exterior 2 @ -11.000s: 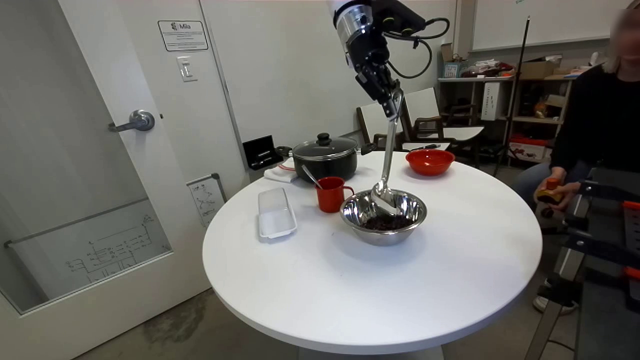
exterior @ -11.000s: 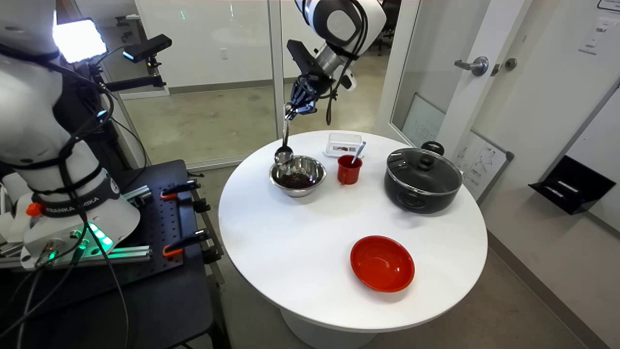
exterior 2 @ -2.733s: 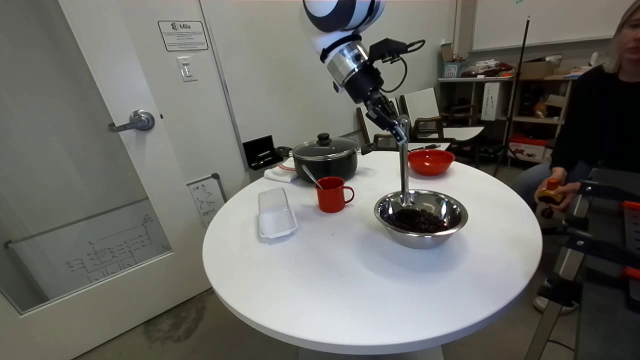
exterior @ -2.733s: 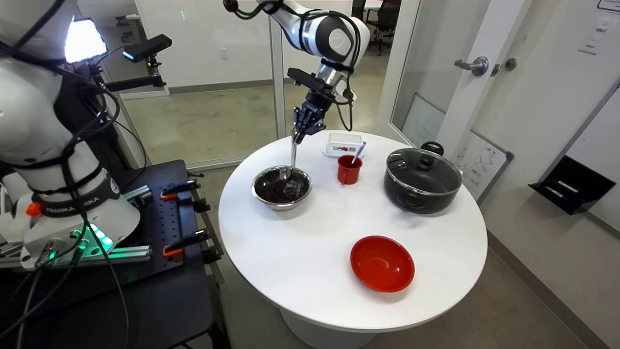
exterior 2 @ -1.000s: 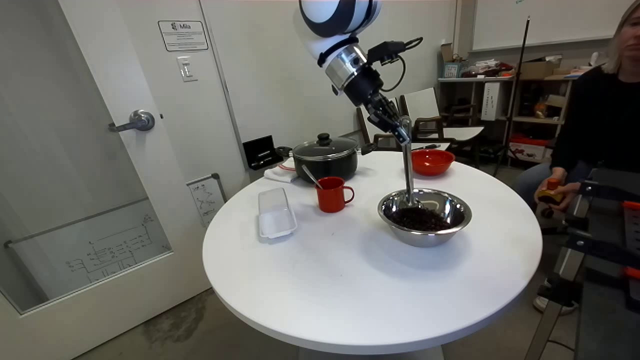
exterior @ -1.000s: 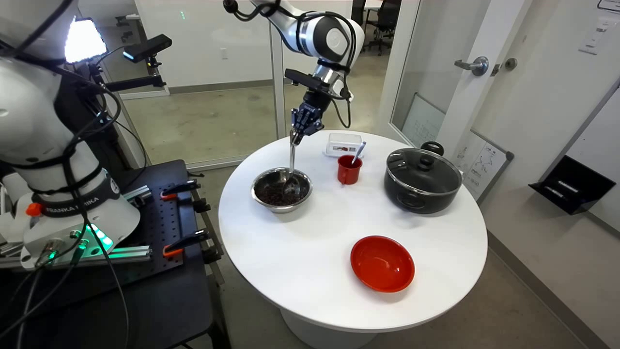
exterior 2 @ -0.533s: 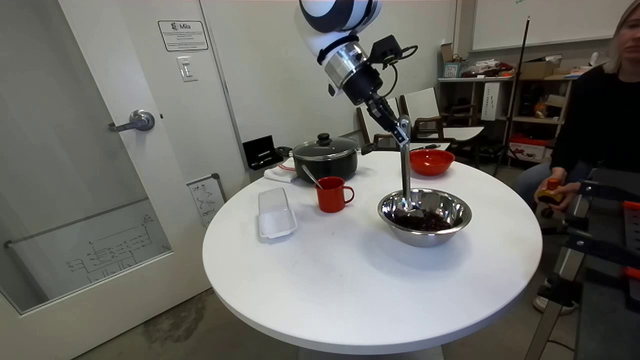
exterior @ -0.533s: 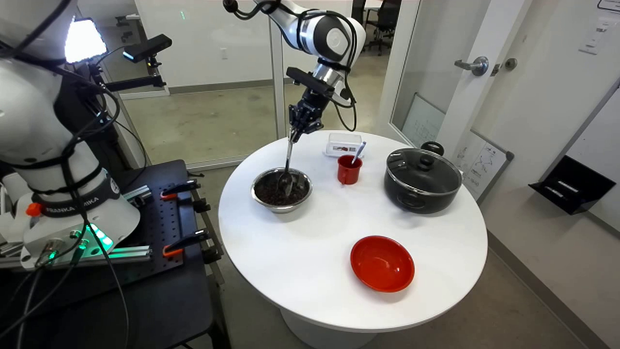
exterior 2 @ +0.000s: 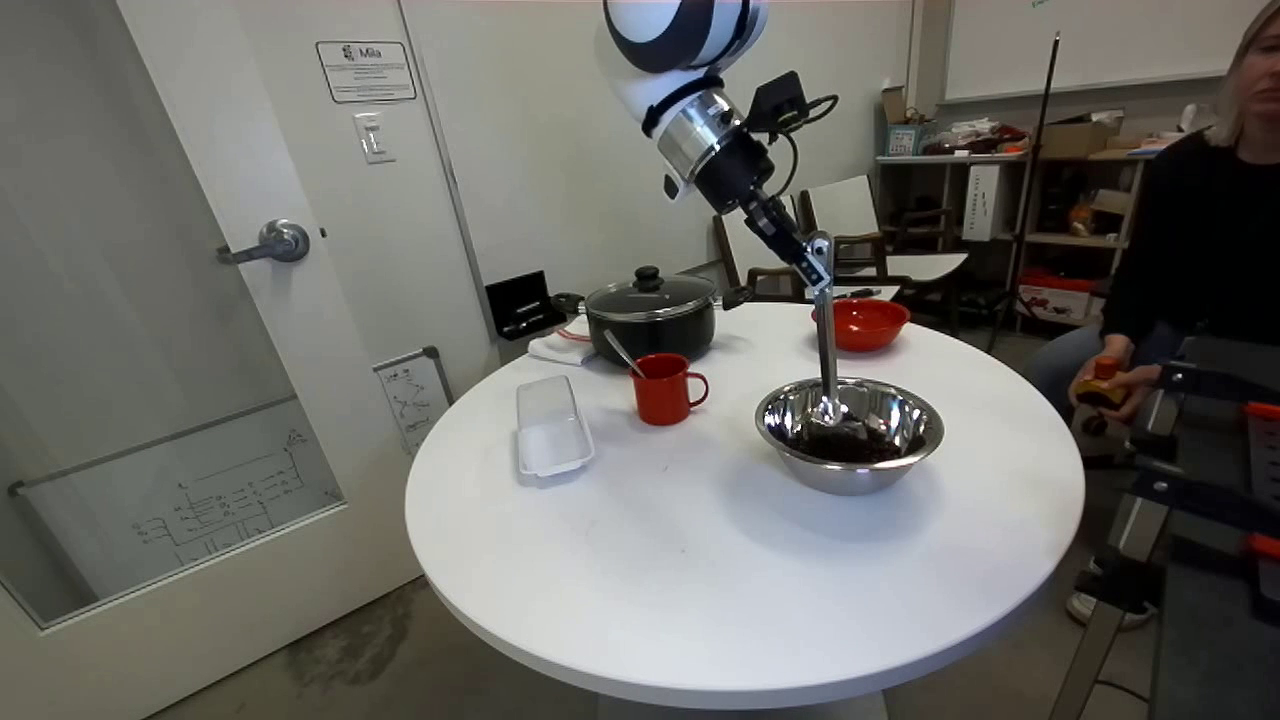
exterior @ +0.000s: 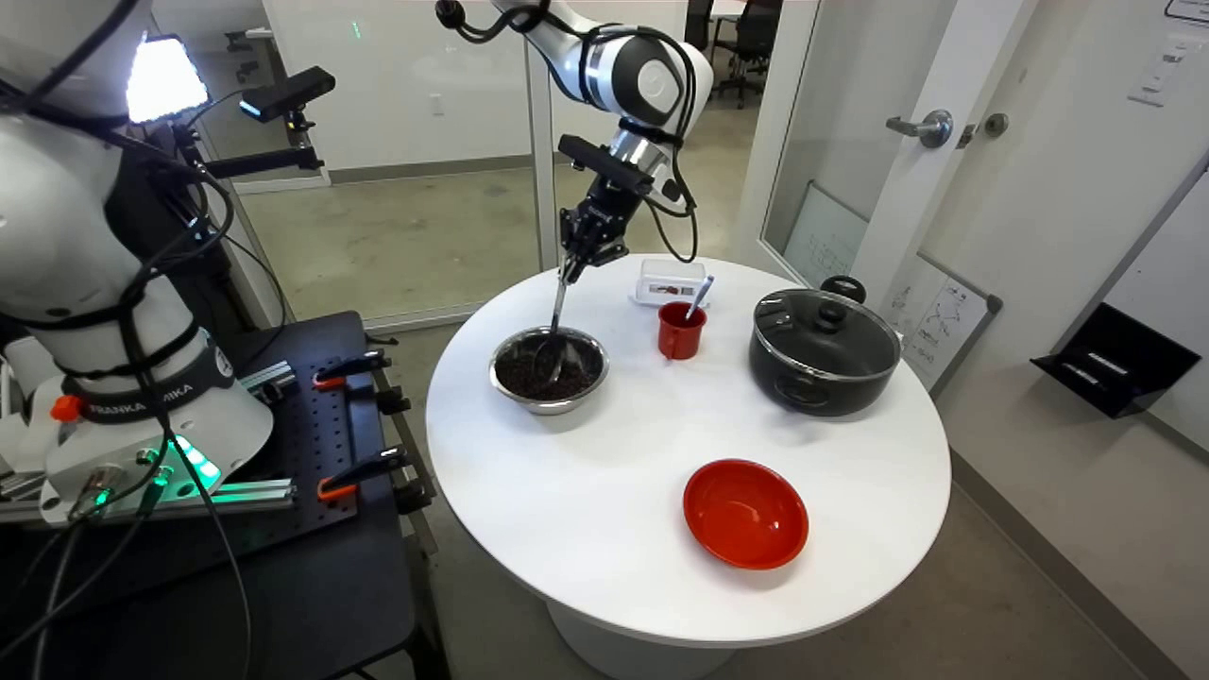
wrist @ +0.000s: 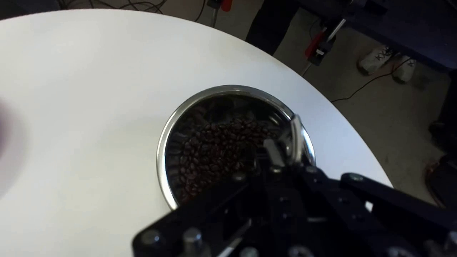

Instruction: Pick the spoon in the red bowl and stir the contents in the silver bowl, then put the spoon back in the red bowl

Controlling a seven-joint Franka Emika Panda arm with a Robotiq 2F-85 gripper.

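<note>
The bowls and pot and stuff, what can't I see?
Silver bowl: in the wrist view, the gripper hides its lower part.
Red bowl: in an exterior view, the spoon covers part.
Black pot: in both exterior views, the lid hides its inside.
Reddish thing: wrist view, cut by left edge, too blurred to name.

In an exterior view, the mixing bowl (exterior: 550,407) stands left on the desk (exterior: 614,510), with beans (exterior: 521,374) and the head of the spoon (exterior: 557,310) in it. Right of it stands the mug (exterior: 681,336), a utensil (exterior: 699,297) inside; behind the mug lies a container (exterior: 669,275), farther right the pot (exterior: 841,395). The second bowl (exterior: 746,515) sits before mug and pot.
</note>
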